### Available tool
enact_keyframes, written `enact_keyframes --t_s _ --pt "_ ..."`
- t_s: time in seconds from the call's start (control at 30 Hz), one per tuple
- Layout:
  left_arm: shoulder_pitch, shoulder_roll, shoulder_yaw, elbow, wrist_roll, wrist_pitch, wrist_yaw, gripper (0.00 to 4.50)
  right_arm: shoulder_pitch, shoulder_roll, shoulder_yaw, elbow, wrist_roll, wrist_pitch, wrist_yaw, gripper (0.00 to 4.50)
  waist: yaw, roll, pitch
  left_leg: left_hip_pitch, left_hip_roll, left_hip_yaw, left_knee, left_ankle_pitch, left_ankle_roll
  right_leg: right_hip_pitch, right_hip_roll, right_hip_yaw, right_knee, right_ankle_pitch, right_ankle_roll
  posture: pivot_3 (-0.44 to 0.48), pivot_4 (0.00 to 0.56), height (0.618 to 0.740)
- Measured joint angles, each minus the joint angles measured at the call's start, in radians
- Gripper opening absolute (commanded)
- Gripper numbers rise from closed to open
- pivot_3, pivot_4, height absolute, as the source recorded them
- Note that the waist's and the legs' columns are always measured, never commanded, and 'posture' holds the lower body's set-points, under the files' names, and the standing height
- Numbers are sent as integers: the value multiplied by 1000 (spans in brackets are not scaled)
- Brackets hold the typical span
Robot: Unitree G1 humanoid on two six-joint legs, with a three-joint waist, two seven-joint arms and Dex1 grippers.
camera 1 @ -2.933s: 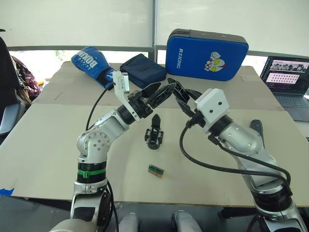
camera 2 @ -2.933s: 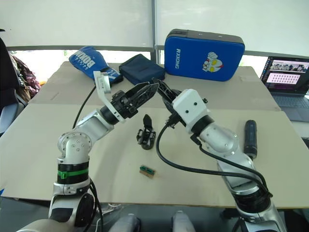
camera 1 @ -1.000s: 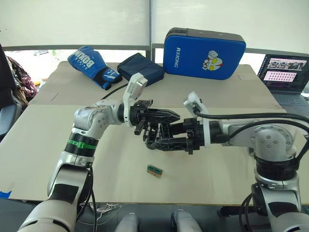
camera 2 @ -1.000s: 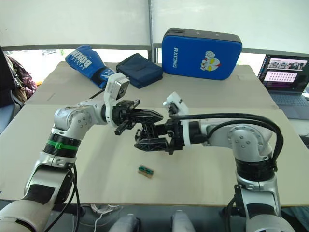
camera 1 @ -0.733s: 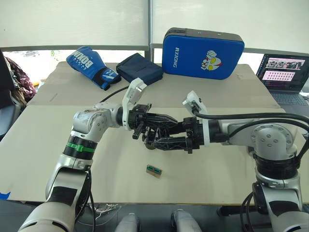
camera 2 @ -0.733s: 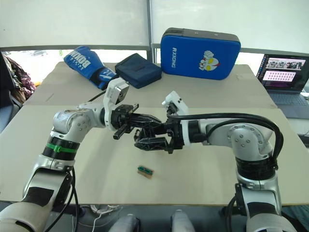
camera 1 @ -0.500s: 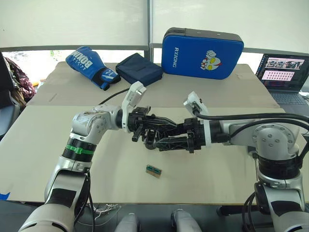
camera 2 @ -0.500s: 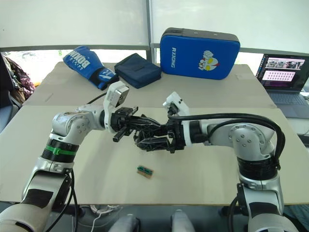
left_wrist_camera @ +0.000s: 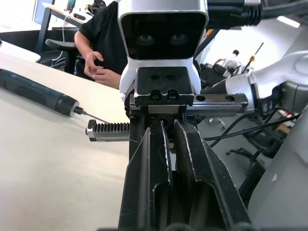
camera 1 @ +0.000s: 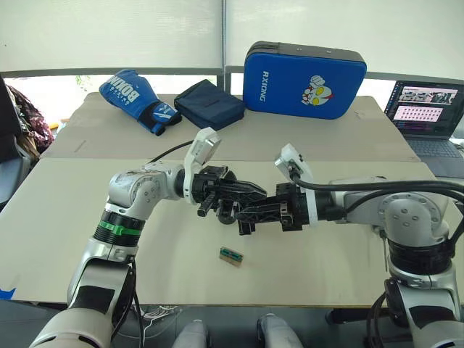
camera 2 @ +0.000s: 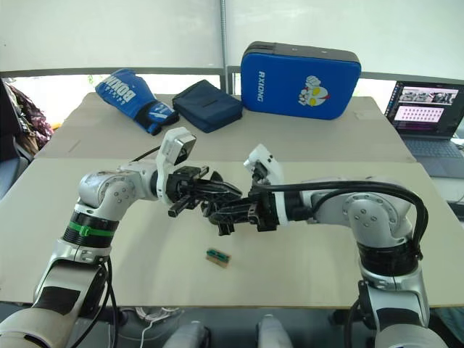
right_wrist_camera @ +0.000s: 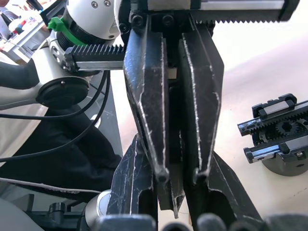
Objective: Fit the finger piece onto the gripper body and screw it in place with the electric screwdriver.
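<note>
Legible markings are confined to two items at the far side of the table. The blue padded case [camera 1: 304, 80] bears the word "RXIONG" in white capitals running vertically near its left edge, beside a printed cartoon figure that carries no readable lettering. The blue boxing glove [camera 1: 138, 100] carries white capital lettering of which "BONI" can be made out; the remainder is cut off by the glove's curve. Screen content on the laptop [camera 1: 426, 109] is too small to read.
</note>
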Motion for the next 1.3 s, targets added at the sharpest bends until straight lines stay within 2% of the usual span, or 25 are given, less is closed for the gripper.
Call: enact_keyframes --t_s 0.13,0.23,0.27,0.4,0.5,0.63,0.93,1.3 --pt "-8 39 62 9 12 -50 9 3351 43 -18 -13 -24 1 -34 24 361 -2 0 0 0 0 0 0 0 0 0 0 0 0 0 0 0 150 740" --pt "24 109 90 67 121 -285 -29 4493 113 -71 -63 -80 -10 -104 57 361 -2 0 0 1 0 1 -1 0 0 0 0 0 0 0 0 0 150 740" --pt "61 149 106 117 183 -415 -54 4500 166 -104 -79 -102 -31 -144 76 361 -2 0 0 2 0 1 -1 0 0 0 0 1 -1 0 0 0 150 740" --pt "174 225 122 306 323 -721 -116 4500 314 -137 -111 -146 -115 -300 139 361 2 0 0 1 0 2 -1 0 0 0 0 0 -1 0 0 0 150 740" --pt "204 232 136 450 392 -893 -114 4500 398 -128 -128 -155 -198 -452 174 361 13 0 0 0 0 1 1 0 0 1 0 0 -1 0 0 0 150 740" --pt "204 222 147 593 455 -1025 -80 4500 451 -75 -150 -123 -268 -620 205 361 27 0 0 0 -1 1 2 0 0 2 -1 0 -1 1 1 0 150 740" --pt "137 12 63 781 583 -1149 -24 4500 462 -55 -92 -63 -378 -788 279 361 25 -1 0 -1 -1 1 7 -1 1 2 0 0 1 1 2 0 150 740" --pt "75 -117 35 902 650 -1192 12 4500 424 -33 -66 -57 -390 -794 273 361 23 -1 0 -1 -1 1 8 -1 2 2 0 0 1 2 2 0 150 740"
